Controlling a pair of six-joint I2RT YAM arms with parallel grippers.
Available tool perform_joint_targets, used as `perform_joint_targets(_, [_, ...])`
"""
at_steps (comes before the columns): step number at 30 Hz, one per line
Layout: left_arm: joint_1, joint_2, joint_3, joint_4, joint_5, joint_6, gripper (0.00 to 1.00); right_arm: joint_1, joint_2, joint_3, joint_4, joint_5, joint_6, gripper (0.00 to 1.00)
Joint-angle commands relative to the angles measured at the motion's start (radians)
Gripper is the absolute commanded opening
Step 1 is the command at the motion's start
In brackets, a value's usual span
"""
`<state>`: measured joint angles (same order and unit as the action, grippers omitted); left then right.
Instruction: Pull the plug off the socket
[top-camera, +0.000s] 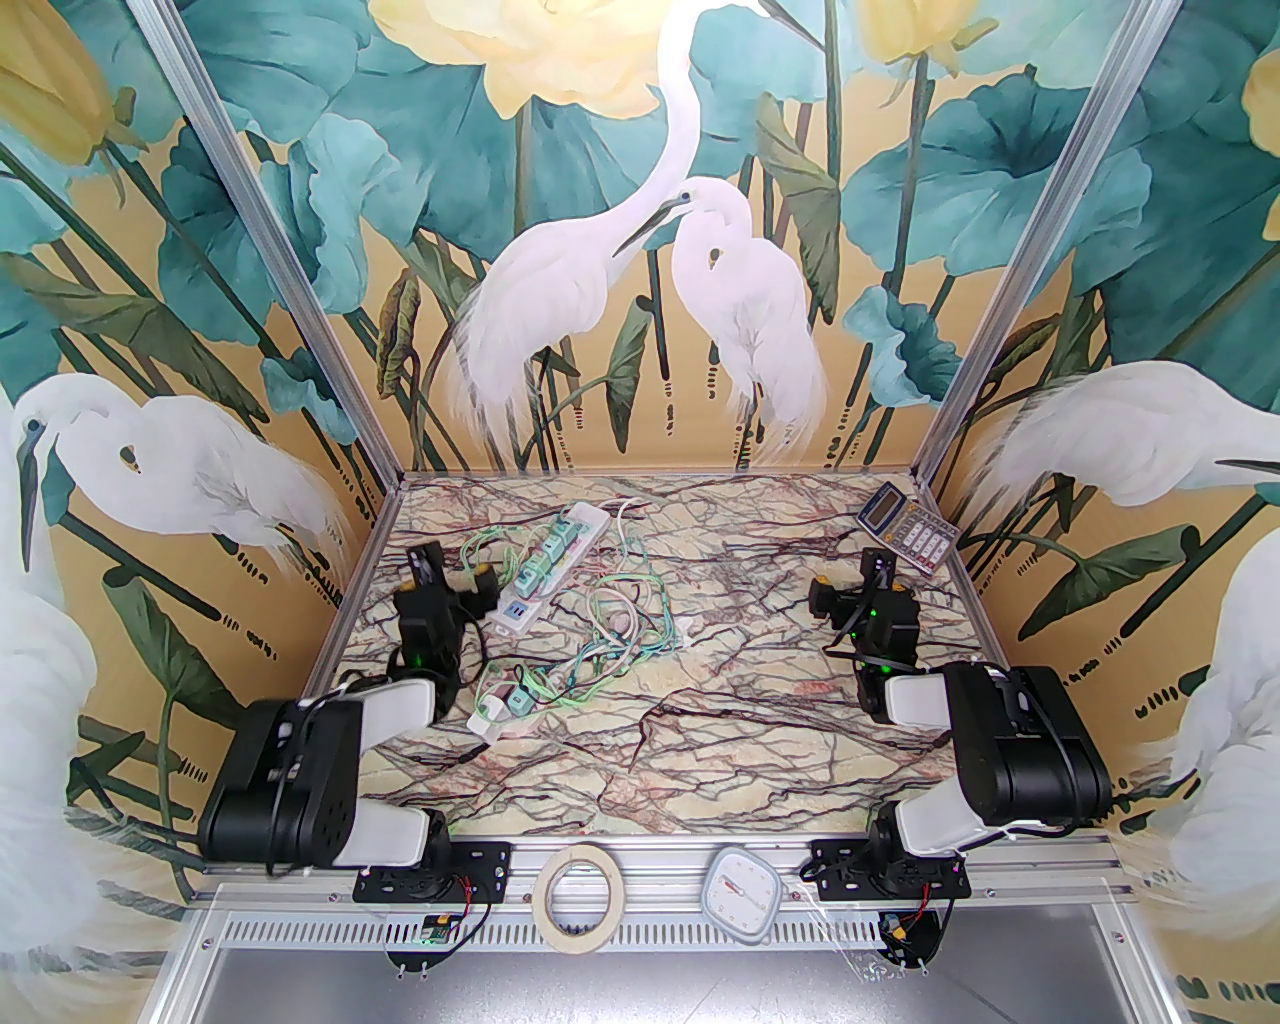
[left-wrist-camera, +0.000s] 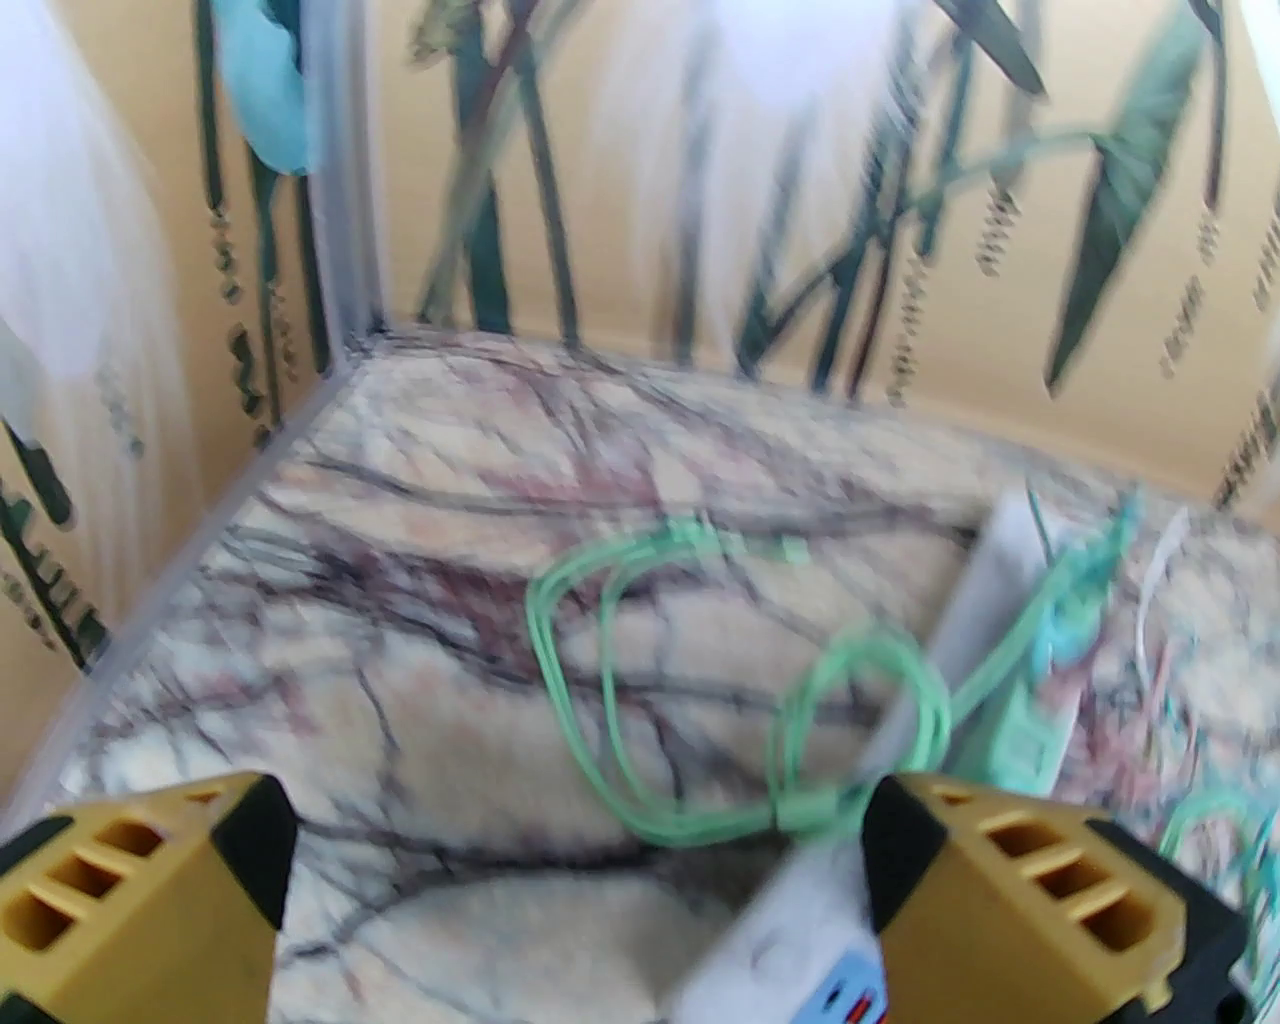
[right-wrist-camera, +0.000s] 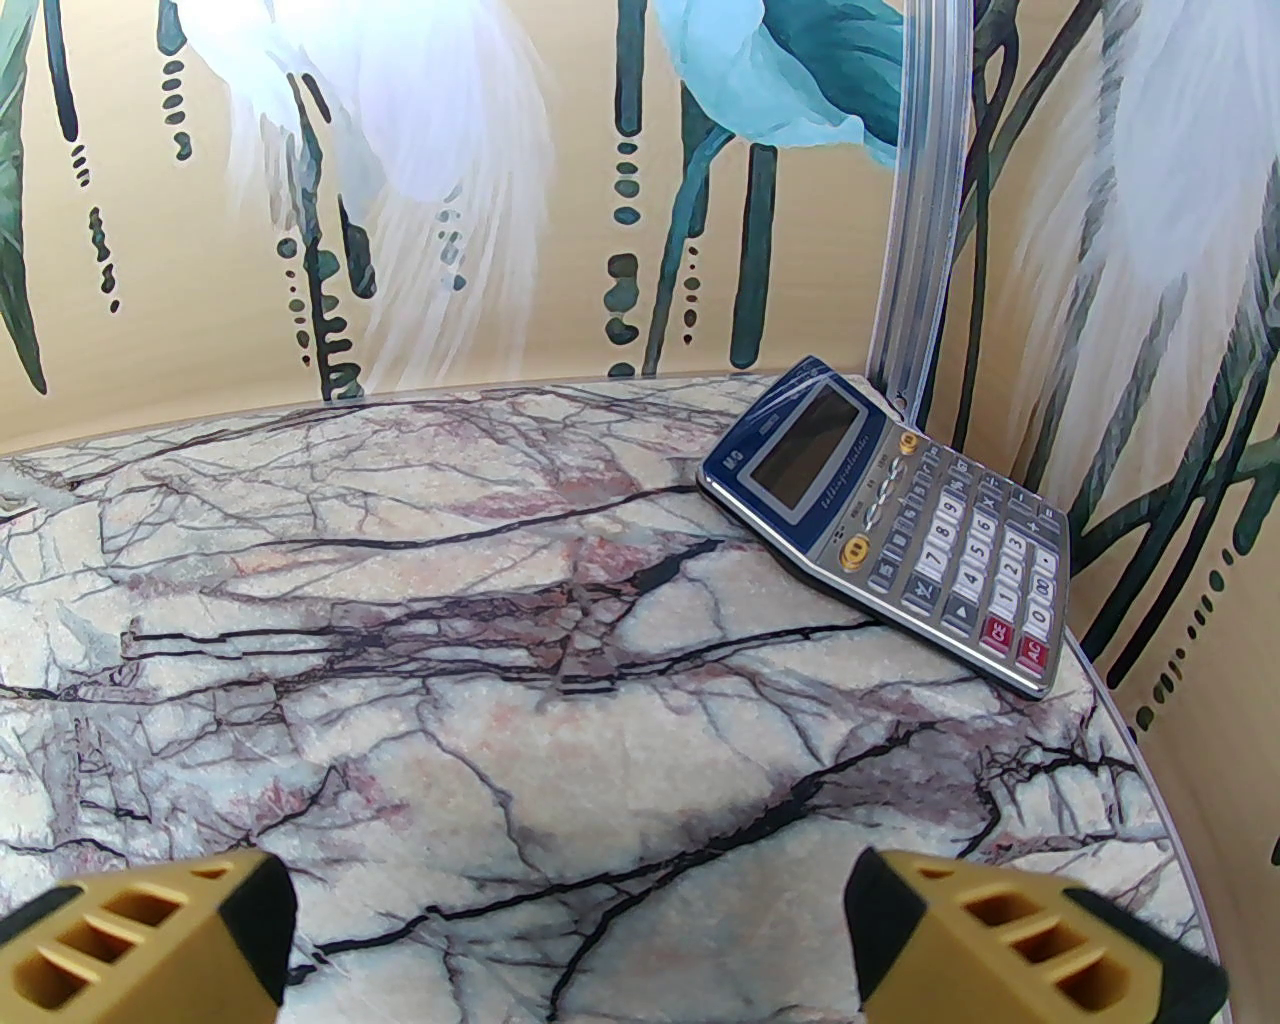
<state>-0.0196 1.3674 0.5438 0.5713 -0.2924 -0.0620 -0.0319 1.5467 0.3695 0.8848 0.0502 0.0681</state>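
The marbled worktop (top-camera: 700, 740) sits inside walls painted with white herons and teal leaves. A long white power strip (top-camera: 512, 615) lies slantwise on it, and a row of mint-green plugs (top-camera: 552, 548) is seated in its sockets, none of them pulled free.

From the strip's right flank a tangle of green and white cables (top-camera: 620, 630) spills over the marble. It trails toward a shorter socket block (top-camera: 487, 718), which lies on the near side of the strip and carries pale green plugs of its own. On the strip's left side lie loose loops of green cable (left-wrist-camera: 690, 690), blurred in the left wrist view.

The left hand (top-camera: 455, 572) hangs just left of the strip's near end. Its yellow fingers (left-wrist-camera: 150, 880) are spread wide with nothing between them. From the wrist, the strip's end with its coloured ports shows right beside one finger; I can't tell through the blur whether they touch.

The right hand (top-camera: 850, 572) is well to the right of the strip, past the cable tangle, and it gapes just as wide over bare marble, holding nothing.

Further right of the strip, in the far corner, a grey calculator (right-wrist-camera: 900, 530) lies flat. Well to the near side of the strip, on the front rail, rest a roll of tape (top-camera: 582, 893) and a white square gadget (top-camera: 742, 893).
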Motion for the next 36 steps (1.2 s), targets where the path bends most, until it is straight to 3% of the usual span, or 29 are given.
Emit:
perform_joint_targets(1, [0.004,-0.096,0.171,-0.425,-0.143,-0.193,1.00,0.006,0.001,0.019,-0.006,-0.015,0.003,0.99])
perform_joint_targets(3, [0.004,-0.127,0.287,-0.693,-0.188,-0.412,1.00,0.004,0.002,0.021,-0.008,-0.017,0.004,0.99])
perform_joint_targets(5, [0.004,-0.150,0.373,-0.871,-0.124,-0.472,1.00,-0.002,0.001,0.022,-0.012,-0.028,0.007,0.99])
perform_joint_targets(10, [0.004,-0.228,0.369,-0.995,0.108,-0.570,1.00,0.070,-0.086,-0.002,-0.023,0.133,-0.028,0.99])
perform_joint_targets(13, [0.004,-0.305,0.281,-0.998,0.160,-0.615,1.00,0.123,-0.229,0.093,-0.330,0.232,0.015,0.99])
perform_joint_targets(15, [0.004,-0.355,0.212,-1.001,0.165,-0.643,0.99,0.130,-0.318,0.152,-0.519,0.200,0.120,0.99])
perform_joint_targets(17, [0.004,-0.405,0.144,-1.009,0.173,-0.661,0.99,0.125,-0.399,0.191,-0.681,0.229,0.397,0.99])
perform_joint_targets(19, [0.004,-0.449,0.085,-1.027,0.164,-0.677,0.99,0.111,-0.456,0.216,-0.770,0.121,0.548,0.99])
perform_joint_targets(23, [0.004,-0.529,-0.030,-1.046,0.153,-0.689,0.94,0.144,-0.523,0.240,-0.831,-0.141,0.586,0.99])
perform_joint_targets(25, [0.004,-0.542,-0.069,-1.059,0.150,-0.713,0.89,0.205,-0.554,0.253,-0.868,-0.155,0.579,0.99])
perform_joint_targets(28, [0.004,-0.529,-0.115,-1.053,0.143,-0.731,0.72,0.357,-0.597,0.284,-0.933,-0.079,0.543,0.99])
perform_joint_targets(30, [0.004,-0.502,-0.129,-1.051,0.133,-0.752,0.70,0.452,-0.610,0.300,-0.955,-0.026,0.524,0.99])
perform_joint_targets(31, [0.004,-0.485,-0.128,-1.048,0.137,-0.756,0.63,0.499,-0.609,0.309,-0.961,-0.001,0.508,0.99])
perform_joint_targets(32, [0.004,-0.471,-0.115,-1.055,0.143,-0.752,0.48,0.542,-0.605,0.321,-0.976,0.024,0.493,0.99])
perform_joint_targets(33, [0.004,-0.460,-0.108,-1.064,0.148,-0.757,0.43,0.576,-0.596,0.336,-0.995,0.050,0.482,0.99])
perform_joint_targets(36, [0.004,-0.436,-0.115,-1.049,0.201,-0.764,0.45,0.662,-0.554,0.396,-1.051,0.101,0.448,0.99])
